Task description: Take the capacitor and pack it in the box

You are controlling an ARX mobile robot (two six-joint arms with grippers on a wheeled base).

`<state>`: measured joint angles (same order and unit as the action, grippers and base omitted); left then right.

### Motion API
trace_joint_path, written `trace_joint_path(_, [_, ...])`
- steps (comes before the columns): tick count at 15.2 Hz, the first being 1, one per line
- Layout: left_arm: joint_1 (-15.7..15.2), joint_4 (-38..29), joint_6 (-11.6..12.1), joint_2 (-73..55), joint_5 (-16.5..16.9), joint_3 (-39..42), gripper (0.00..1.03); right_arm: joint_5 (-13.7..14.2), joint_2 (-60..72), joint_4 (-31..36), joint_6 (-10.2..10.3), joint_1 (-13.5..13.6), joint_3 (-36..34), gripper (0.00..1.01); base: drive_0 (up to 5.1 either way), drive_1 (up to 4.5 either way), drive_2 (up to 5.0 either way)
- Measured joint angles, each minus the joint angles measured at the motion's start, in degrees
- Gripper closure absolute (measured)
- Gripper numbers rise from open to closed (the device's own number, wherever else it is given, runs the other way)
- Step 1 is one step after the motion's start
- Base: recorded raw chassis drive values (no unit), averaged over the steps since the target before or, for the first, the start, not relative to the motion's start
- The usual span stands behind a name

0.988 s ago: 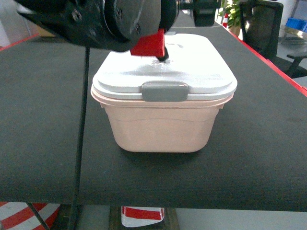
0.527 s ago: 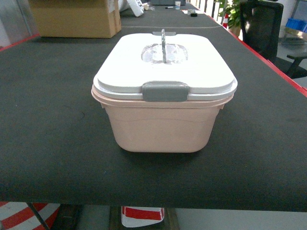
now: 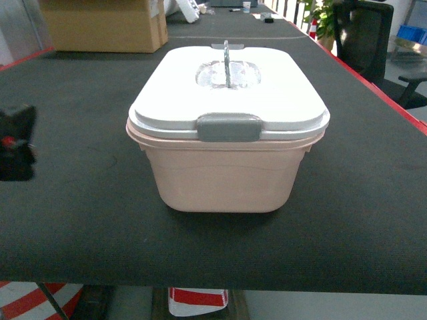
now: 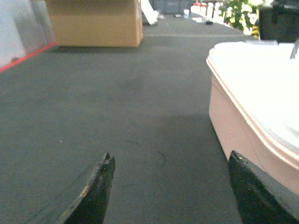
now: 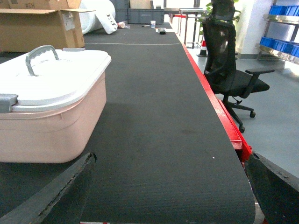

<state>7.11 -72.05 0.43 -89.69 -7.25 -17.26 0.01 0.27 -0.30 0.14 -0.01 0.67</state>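
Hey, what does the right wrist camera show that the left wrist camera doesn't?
Only the right wrist view shows the black office chair, the blue plastic bins on a shelf, and the grey arched handle and latch of the white lid.

Both wrist views show the green potted plant.

Both show the pale pink plastic tub with its white lid, the brown cardboard carton, and open gripper fingers.

My head view looks down on the box [image 3: 227,133]; both low wrist views flank it.
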Motion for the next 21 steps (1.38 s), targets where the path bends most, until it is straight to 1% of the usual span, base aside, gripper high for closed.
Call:
trace_joint_path(1, [-0.6, 1.2, 0.0, 3.3, 0.5, 1.4, 0.43, 0.0, 0.0, 0.0, 0.0, 0.0, 0.0, 0.03, 0.0, 0.00, 0.0])
trace_joint_path(2, [-1.4, 5.9, -0.1, 8.0, 1.0, 3.2, 0.56, 0.0, 0.0, 0.0, 0.0, 0.0, 0.0, 0.03, 0.0, 0.00, 0.0])
trace_joint_path(4, [-2.1, 8.3, -0.1, 13.9, 2.4, 6.5, 0.76, 0.0, 0.0, 0.0, 0.0, 0.0, 0.0, 0.03, 0.0, 0.00, 0.0])
trace_joint_path(6, [-3.0, 10.6, -0.1, 19.3, 3.0, 8.9, 0.95, 0.0, 0.0, 0.0, 0.0, 0.0, 0.0, 0.03, 0.0, 0.00, 0.0])
trace_joint_path(7, [-4.7, 12.6, -0.2, 22.3, 5.5, 10.4, 1.01, 0.0, 0.0, 0.0, 0.0, 0.0, 0.0, 0.03, 0.0, 0.00, 0.0])
trace_joint_path(8, [-7.1, 15.2, -0.3, 25.9, 6.8, 11.9, 1.01, 0.0, 0.0, 0.0, 0.0, 0.0, 0.0, 0.03, 0.0, 0.00, 0.0])
trace_joint_path(9, [-7.4, 16.2, -0.4, 27.9, 6.6, 12.5, 1.01, 0.0, 0.0, 0.0, 0.0, 0.0, 0.0, 0.03, 0.0, 0.00, 0.0])
trace_joint_path(11, [-7.1, 20.3, -0.3, 33.7, 7.2, 13.9, 1.01, 0.0, 0.0, 0.0, 0.0, 0.0, 0.0, 0.03, 0.0, 0.00, 0.0])
trace_joint_path(15, [-7.1, 30.8, -0.3, 46.6, 7.2, 16.2, 1.01, 0.0, 0.0, 0.0, 0.0, 0.0, 0.0, 0.03, 0.0, 0.00, 0.0])
trace_joint_path(21, [-7.1, 44.7, -0.3, 61.9, 7.2, 16.5, 1.01, 0.0, 0.0, 0.0, 0.0, 0.0, 0.0, 0.03, 0.0, 0.00, 0.0])
